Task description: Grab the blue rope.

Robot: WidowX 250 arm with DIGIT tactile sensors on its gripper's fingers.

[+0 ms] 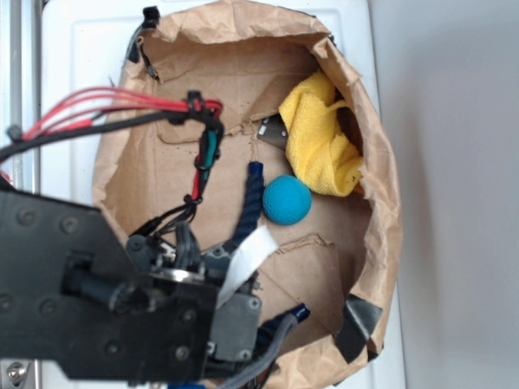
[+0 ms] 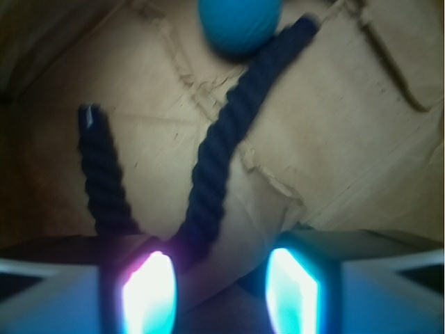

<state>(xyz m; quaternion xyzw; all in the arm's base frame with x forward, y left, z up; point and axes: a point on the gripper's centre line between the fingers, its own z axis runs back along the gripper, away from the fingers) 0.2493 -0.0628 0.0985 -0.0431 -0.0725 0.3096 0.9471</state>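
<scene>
The blue rope [image 1: 252, 199] lies on the brown paper floor of an opened-out paper bag [image 1: 138, 166], bent into a loose U. In the exterior view one bound end points up beside the teal ball [image 1: 286, 199], just left of it, and the strand runs down until it passes under the robot arm; the other end [image 1: 293, 314] pokes out to the lower right of the arm. A yellow cloth [image 1: 324, 138] is bunched against the bag's upper right wall, apart from the rope, with a small dark object [image 1: 273, 130] showing beside it. The wrist view shows the same rope [image 2: 219, 149] as two arms: the longer one rises toward the ball [image 2: 240, 24] and seems to touch or nearly touch it, the shorter one [image 2: 101, 174] stands off to the left. The gripper [image 2: 224, 289] sits low over the bend, its jaws spread apart with bare paper between them, and the rope's curve passes beside the left finger [image 2: 149, 292]. Whether that finger touches the rope is hard to tell through the blur
</scene>
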